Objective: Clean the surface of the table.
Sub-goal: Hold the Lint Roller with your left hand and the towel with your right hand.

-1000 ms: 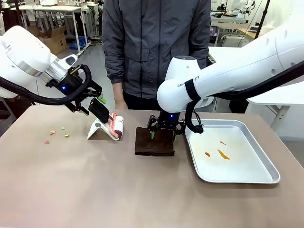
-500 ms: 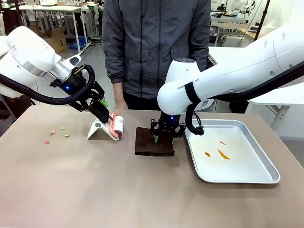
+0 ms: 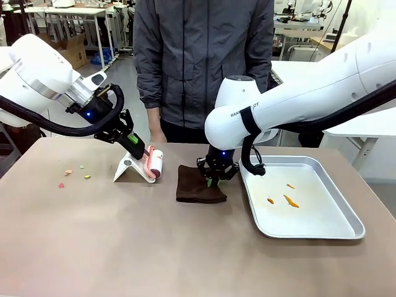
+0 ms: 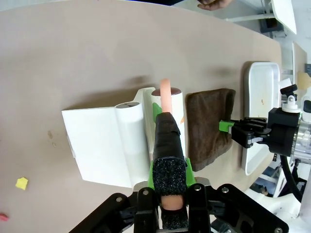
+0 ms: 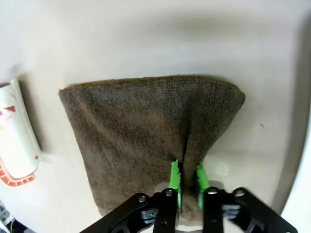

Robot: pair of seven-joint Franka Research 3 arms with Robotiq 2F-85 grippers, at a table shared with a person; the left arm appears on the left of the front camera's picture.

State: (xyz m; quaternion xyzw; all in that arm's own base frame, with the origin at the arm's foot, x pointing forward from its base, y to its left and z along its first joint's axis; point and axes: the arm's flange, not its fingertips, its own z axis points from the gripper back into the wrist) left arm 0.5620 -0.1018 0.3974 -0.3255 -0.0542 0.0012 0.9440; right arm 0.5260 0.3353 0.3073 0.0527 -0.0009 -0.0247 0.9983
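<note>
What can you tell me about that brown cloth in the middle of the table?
It is a dark brown, fuzzy cloth, towel-like, a rough rectangle lying on the table between the lint roller and the metal tray, touching neither. The right gripper pinches up a small ridge near its tray-side edge, bunching it there.

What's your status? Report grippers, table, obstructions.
Left gripper shut on lint roller handle, roller on its white stand. Right gripper pinching brown cloth. Table: coloured scraps at its left, unswept. Metal tray at right.
</note>
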